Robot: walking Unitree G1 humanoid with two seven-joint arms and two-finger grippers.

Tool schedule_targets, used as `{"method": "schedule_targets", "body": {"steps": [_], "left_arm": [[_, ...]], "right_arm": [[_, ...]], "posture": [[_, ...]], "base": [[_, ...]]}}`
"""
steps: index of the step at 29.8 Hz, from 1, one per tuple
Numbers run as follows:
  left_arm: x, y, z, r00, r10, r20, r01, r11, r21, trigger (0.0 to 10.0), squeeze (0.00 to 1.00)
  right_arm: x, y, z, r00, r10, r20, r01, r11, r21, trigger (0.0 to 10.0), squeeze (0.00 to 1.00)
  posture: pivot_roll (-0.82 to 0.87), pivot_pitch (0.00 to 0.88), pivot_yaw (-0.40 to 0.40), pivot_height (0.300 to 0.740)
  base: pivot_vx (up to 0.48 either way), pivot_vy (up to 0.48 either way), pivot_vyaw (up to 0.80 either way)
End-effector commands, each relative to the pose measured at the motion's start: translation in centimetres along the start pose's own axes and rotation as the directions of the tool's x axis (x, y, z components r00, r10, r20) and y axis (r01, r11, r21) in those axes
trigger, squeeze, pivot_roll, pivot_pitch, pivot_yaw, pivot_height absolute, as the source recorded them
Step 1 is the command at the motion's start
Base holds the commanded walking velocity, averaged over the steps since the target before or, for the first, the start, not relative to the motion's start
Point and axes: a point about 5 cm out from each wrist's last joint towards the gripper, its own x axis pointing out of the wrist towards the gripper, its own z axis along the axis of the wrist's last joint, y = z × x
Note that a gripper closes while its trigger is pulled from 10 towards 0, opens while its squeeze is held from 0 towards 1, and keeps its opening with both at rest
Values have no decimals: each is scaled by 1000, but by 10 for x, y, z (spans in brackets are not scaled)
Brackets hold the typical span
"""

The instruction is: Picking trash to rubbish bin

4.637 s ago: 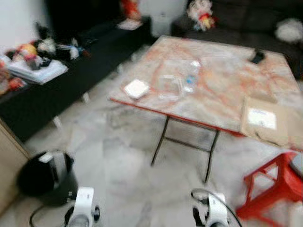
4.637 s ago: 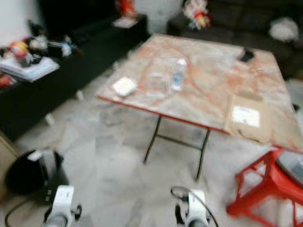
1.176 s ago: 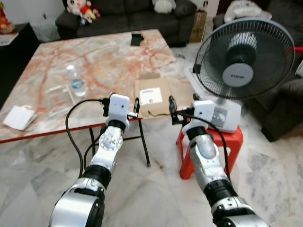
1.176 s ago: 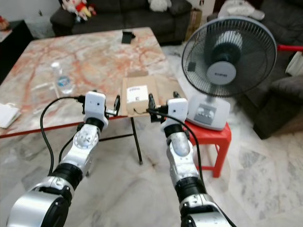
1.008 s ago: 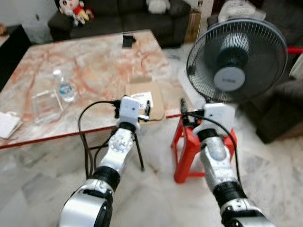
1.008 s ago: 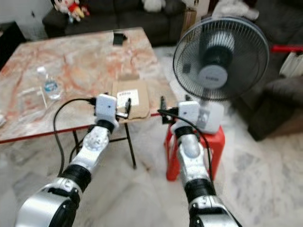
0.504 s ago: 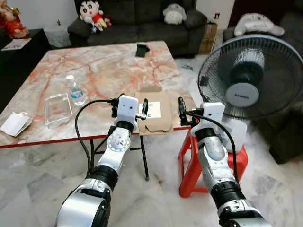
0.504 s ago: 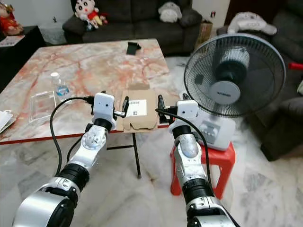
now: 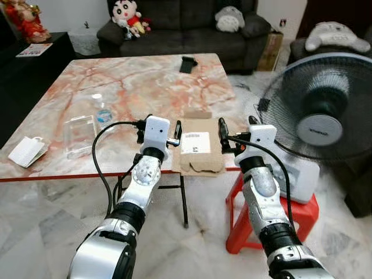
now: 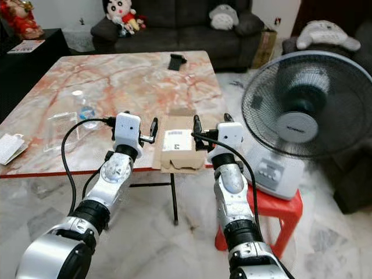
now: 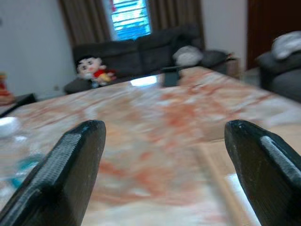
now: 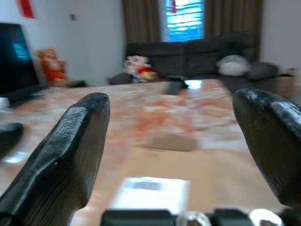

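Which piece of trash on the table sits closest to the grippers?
The flattened cardboard box with the white label, at the near table edge between the left gripper and right gripper.

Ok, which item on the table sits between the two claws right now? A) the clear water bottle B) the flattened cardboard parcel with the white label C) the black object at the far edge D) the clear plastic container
B: the flattened cardboard parcel lies at the near edge of the table, with the left claw just to one side of it and the right claw just to the other, both open.
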Motion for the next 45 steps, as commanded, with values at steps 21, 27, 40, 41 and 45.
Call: {"method": "schedule_targets", "body": {"steps": [21,27,40,41,45], "left_arm": [[1,-10,3,1000,-28,6,28,1000,-10,10000,0],[1,-10,3,1000,-28,7,28,1000,-10,10000,0],[-1,-11,2,999,-32,3,32,999,-12,10000,0],[-1,-11,2,999,-32,2,32,999,-12,10000,0],[-1,-11,1,999,-32,2,32,999,-12,10000,0]], "right_arm": [[0,-3,8,999,15,43,-16,1000,23,10000,0],[0,-3,7,999,18,42,-19,999,26,10000,0],[-2,-3,5,999,21,27,-22,999,25,10000,0],[-2,-3,5,999,22,26,-23,999,25,10000,0],[-2,-2,4,999,26,24,-27,999,25,10000,0]], "posture": [[-93,19,25,740],[-95,19,25,740],[-94,22,22,740],[-95,23,23,740],[-95,23,23,740]], "base": [[325,0,-113],[324,0,0],[325,0,0],[326,0,0],[324,0,0]]}}
